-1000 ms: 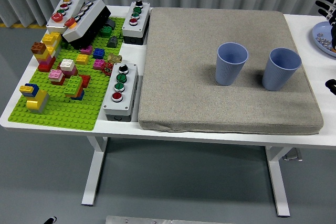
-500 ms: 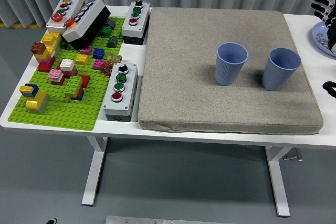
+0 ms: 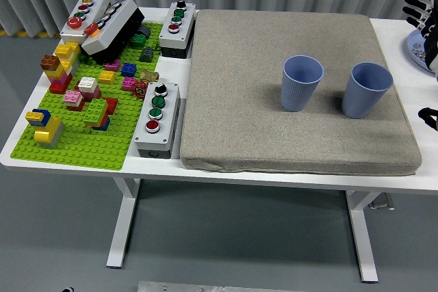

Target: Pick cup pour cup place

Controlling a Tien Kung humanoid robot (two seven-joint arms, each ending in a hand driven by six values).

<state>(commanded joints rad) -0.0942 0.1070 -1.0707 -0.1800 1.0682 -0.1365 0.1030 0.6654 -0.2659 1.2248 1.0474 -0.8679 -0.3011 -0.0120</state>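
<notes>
Head view: two blue cups [image 3: 302,83] [image 3: 367,89] stand upright on the grey mat [image 3: 226,100]; right hand's [image 3: 426,15] fingers spread, holding nothing.

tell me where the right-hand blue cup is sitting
In the head view the right blue cup stands upright on the grey mat, near its right edge, just right of the other blue cup.

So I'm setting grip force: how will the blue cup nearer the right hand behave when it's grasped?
The right blue cup looks thin-walled and ribbed, so it is probably light and may flex if squeezed. It tapers to a narrow base on the soft grey mat, so a sideways nudge could tip it. The ribs should limit slipping.
</notes>
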